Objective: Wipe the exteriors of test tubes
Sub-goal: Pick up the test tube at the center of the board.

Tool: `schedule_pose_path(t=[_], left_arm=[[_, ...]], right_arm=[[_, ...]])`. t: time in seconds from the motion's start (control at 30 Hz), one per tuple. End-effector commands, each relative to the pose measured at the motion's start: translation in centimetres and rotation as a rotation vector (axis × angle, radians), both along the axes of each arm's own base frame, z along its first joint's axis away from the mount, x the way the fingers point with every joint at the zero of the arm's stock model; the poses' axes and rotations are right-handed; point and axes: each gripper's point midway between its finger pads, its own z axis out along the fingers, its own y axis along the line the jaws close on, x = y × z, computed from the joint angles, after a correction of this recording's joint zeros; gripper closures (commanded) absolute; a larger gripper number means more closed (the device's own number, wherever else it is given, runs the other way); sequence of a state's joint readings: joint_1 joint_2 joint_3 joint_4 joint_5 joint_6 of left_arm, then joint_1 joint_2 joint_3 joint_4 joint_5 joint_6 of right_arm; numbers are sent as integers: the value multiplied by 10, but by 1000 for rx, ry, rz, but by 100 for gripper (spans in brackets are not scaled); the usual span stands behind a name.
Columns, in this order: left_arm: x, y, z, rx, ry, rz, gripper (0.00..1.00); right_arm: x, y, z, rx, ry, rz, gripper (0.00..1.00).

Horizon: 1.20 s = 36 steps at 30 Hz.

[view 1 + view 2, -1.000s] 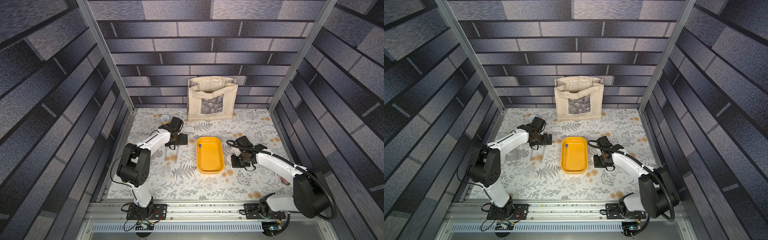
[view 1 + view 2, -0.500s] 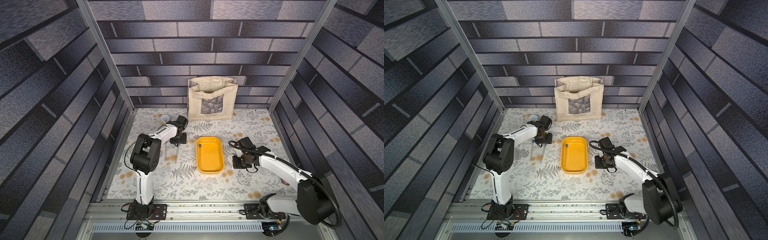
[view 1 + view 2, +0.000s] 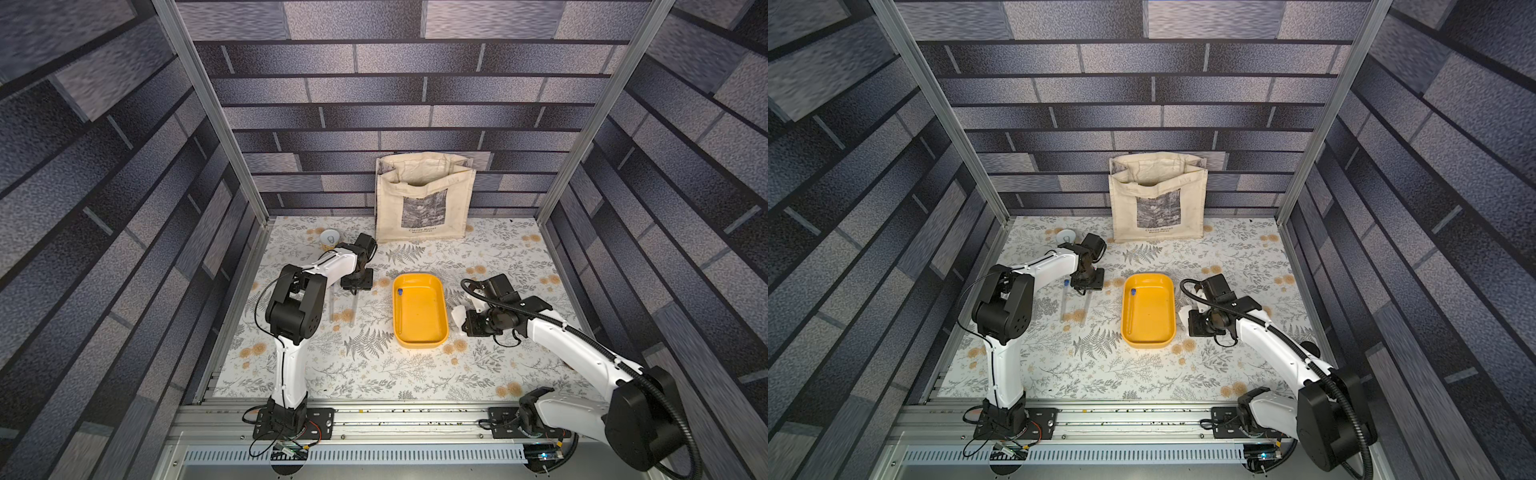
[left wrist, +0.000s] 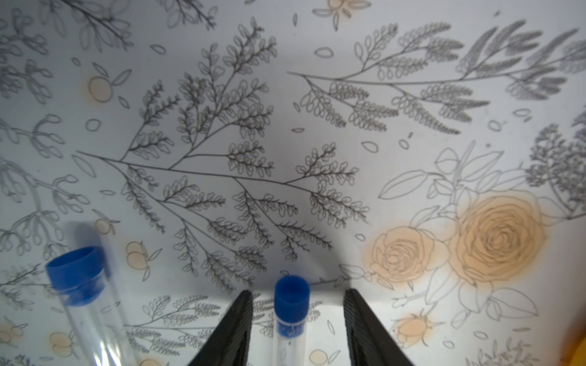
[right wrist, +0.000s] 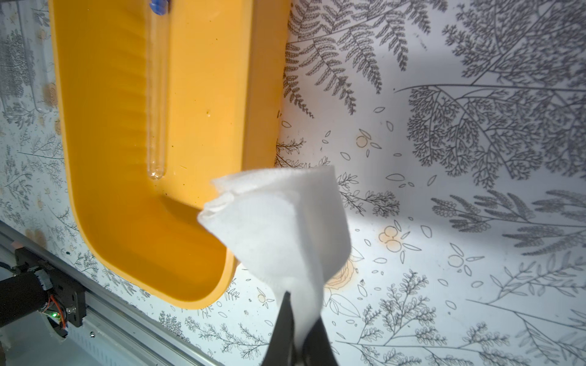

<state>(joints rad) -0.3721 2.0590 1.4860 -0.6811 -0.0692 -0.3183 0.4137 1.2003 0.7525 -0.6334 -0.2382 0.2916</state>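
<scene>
1. L jaws stood spread astride a thin clear blue-capped test tube (image 4: pixel 291 320) on the floral surface (image 4: pixel 285 95), not touching (prob. lining up a pick).
2. R jaws pinched a folded white cloth (image 5: pixel 279 228) beside the yellow plastic tray (image 5: pixel 95 177) holding another tube (image 5: pixel 157 95), ready to wipe.

Blue-capped test tube (image 4: pixel 291 332) between left gripper (image 4: pixel 298 293) jaws, gaps both sides — second tube (image 4: pixel 84 301) beside, on floral mat (image 4: pixel 317 111).
</scene>
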Motion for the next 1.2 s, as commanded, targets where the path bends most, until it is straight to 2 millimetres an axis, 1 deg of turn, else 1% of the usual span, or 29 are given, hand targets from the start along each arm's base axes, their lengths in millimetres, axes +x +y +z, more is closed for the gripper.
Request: schedule_pose_path(t=[0.0, 0.13, 0.4, 0.63, 0.77, 0.83, 0.9, 0.97, 1.1, 1.17], left_arm=[[0, 6, -4, 37, 22, -5, 54], [-1, 9, -9, 43, 33, -3, 57], [-7, 11, -15, 37, 59, 1, 70], [-8, 12, -16, 24, 69, 10, 83], [-7, 12, -11, 20, 62, 11, 85], [-7, 10, -3, 7, 51, 11, 86], [-6, 7, 9, -13, 30, 13, 86], [-6, 2, 25, -52, 2, 8, 86], [-8, -13, 65, -125, -63, -22, 85], [-11, -25, 83, -169, -92, -49, 85]], right_arm=[[-2, 1, 0, 18, -3, 8, 100], [-2, 1, 1, 20, -7, 8, 100], [-1, 2, 1, 21, -9, 5, 100], [0, 3, 1, 27, -4, 4, 100], [1, 4, 3, 34, -8, 5, 100], [0, 7, 5, 48, -10, 12, 100], [1, 11, 11, 71, -24, 27, 100], [3, 16, 21, 99, -48, 46, 100], [6, 26, 44, 140, -104, 103, 100], [6, 34, 57, 174, -132, 137, 100]])
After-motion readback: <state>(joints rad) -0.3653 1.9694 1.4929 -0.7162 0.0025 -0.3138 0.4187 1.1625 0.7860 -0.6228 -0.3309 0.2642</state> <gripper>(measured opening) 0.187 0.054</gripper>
